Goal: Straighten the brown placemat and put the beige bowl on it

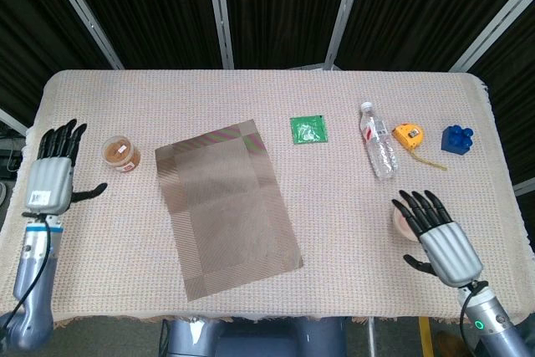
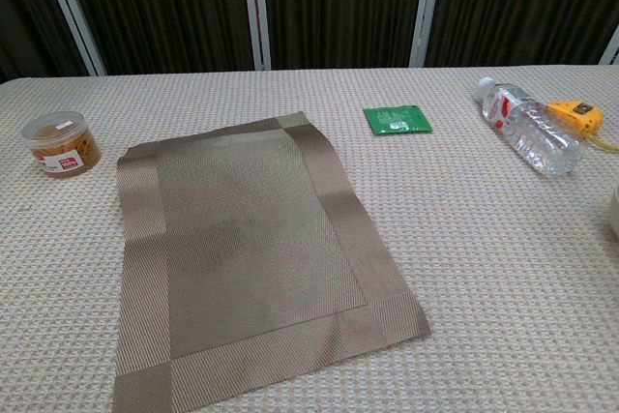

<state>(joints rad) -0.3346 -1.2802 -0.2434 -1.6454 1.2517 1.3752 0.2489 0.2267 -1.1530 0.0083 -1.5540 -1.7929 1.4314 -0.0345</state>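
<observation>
The brown placemat (image 1: pixel 227 209) lies flat and unfolded on the tabletop (image 1: pixel 334 240), its long axis running near-to-far with a slight skew, far edge leaning toward the robot's left. So the flattening looks done, and the bowl is what matters now. Here's the key relation: the right hand (image 1: pixel 440 237) hangs directly over the beige bowl (image 1: pixel 399 216), fingers spread apart and pointing away from the robot, holding nothing, and it covers most of the bowl so only a sliver of rim peeks out on the hand's left side. Whether the fingers touch the rim, the head view doesn't settle; in the chest view only a scrap of the bowl's edge shows at the frame's right border. The left hand (image 1: pixel 52 175) is open too, fingers apart, empty, parked well off beyond the placemat's left side, with the small amber jar (image 1: pixel 121 154) between it and the mat. No contest on which arm is nearer: the right hand is on top of the bowl, the left is across the whole mat from it. From the right hand, the placemat lies to its left, well apart, so my read is a grasp downward, then a carry leftward across bare tabletop onto the mat's middle.
</observation>
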